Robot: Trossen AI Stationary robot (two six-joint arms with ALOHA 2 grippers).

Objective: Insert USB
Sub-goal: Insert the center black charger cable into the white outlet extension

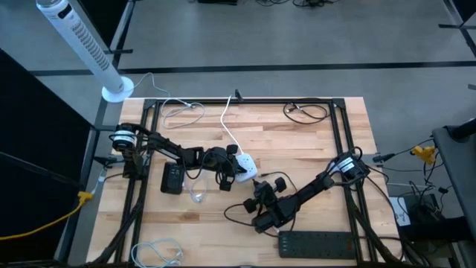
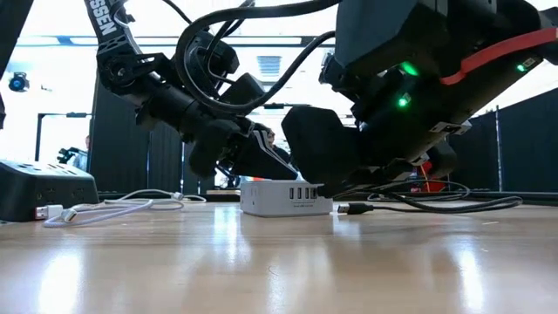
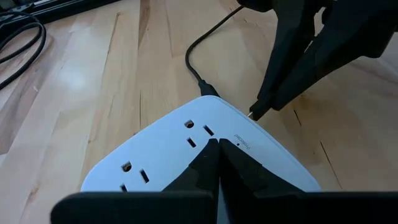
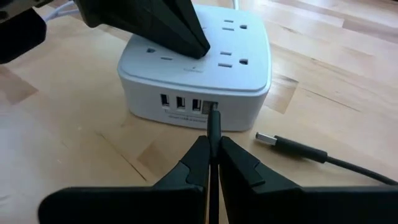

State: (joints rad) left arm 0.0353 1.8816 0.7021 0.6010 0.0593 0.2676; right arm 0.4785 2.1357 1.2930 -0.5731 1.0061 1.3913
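USB plug [image 4: 212,118], thin and dark, is pinched between the right gripper [image 4: 212,144] fingers, its tip at the mouth of the end port in the row of four on the front face of the white power hub [image 4: 199,68]; whether the tip has entered the slot or only touches its rim I cannot tell. The plug's long axis runs straight on from the fingers toward the hub face, so by my reading the coming move is a short push along that same line, with little room for sideways error against the neighbouring ports. Right fingers are closed tight on the plug, no gap visible between them. The left gripper [image 3: 217,163] comes in from the opposite side and bears down on the top of the hub, fingers closed together with nothing between them, tip resting on the white top plate beside the outlet slots; it looks to be steadying the hub against the push. The hub sits near the middle of the bench [image 1: 297,149], white cord trailing off its back. A second, loose USB cable [image 4: 298,149] lies on the wood just beside the hub, apart from both grippers. The right arm is the one placed for the insertion.
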